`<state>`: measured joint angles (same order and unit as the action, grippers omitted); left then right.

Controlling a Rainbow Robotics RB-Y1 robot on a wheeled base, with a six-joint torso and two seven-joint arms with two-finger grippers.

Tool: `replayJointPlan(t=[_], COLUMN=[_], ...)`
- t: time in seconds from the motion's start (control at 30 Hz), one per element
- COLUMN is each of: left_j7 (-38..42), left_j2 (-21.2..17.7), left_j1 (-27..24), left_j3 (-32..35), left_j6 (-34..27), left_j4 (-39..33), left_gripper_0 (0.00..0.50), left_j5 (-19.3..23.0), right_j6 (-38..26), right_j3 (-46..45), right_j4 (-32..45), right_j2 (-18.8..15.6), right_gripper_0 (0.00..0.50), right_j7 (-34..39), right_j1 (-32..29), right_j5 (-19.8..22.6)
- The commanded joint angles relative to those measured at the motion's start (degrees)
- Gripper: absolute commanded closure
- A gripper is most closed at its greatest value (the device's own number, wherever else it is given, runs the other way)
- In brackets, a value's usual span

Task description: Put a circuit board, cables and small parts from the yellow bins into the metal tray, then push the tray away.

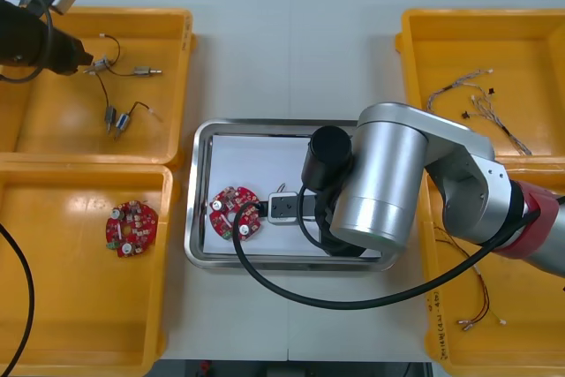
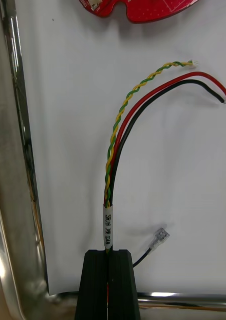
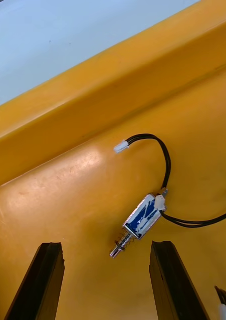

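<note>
Pale grey table (image 1: 291,33) carries four yellow bins (image 1: 88,306), two on each side of the metal tray (image 1: 196,192), which is white inside. The right arm's bulky body covers much of the tray's right half. The right gripper (image 2: 108,252) is closed tight on a cable bundle (image 2: 115,150) of twisted yellow-green, red and black, which runs ahead of its fingers across the white liner toward a red circuit board (image 2: 138,10). A small clear connector (image 2: 161,234) lies just beside those fingers. The left gripper (image 3: 105,245) hangs in the far left bin, fingers wide apart and holding nothing, a small metal part (image 3: 143,221) just ahead between them.
</note>
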<state>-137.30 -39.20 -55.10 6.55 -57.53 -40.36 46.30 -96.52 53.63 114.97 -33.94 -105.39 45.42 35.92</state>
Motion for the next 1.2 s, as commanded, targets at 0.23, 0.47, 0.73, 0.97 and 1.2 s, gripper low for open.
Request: replayJointPlan(t=[0.23, 0.47, 0.73, 0.97, 1.2], left_j7=[-2.7, -3.4, -3.5, -3.9, -4.2], left_j2=[2.7, 3.7, 4.5, 4.5, 4.4], left_j1=[-2.9, -2.8, -2.8, -2.8, -2.8], left_j3=[1.7, 1.4, -0.3, -0.8, -0.8], left_j6=[3.9, 6.1, 9.7, 10.3, 10.3], left_j4=[2.3, 3.5, 5.6, 6.7, 7.1], left_gripper_0=[0.000, 0.000, 0.000, 0.000, 0.325], left_j5=[1.0, 0.5, 1.4, 1.8, 2.0], right_j6=[5.5, 6.9, 6.1, 3.1, -6.1], right_j3=[5.8, 6.0, 2.7, -0.5, -6.6], right_j4=[-3.1, -4.6, -4.0, -2.3, 2.6], right_j2=[0.4, 0.4, 0.6, 0.8, 2.6], right_gripper_0=[0.500, 0.344, 0.031, 0.000, 0.000], right_j7=[0.3, 0.3, -0.5, -0.5, 0.0], right_j1=[1.9, 1.9, 1.9, 1.9, 1.9], right_j5=[-2.5, -2.8, -2.2, -0.2, 2.4])
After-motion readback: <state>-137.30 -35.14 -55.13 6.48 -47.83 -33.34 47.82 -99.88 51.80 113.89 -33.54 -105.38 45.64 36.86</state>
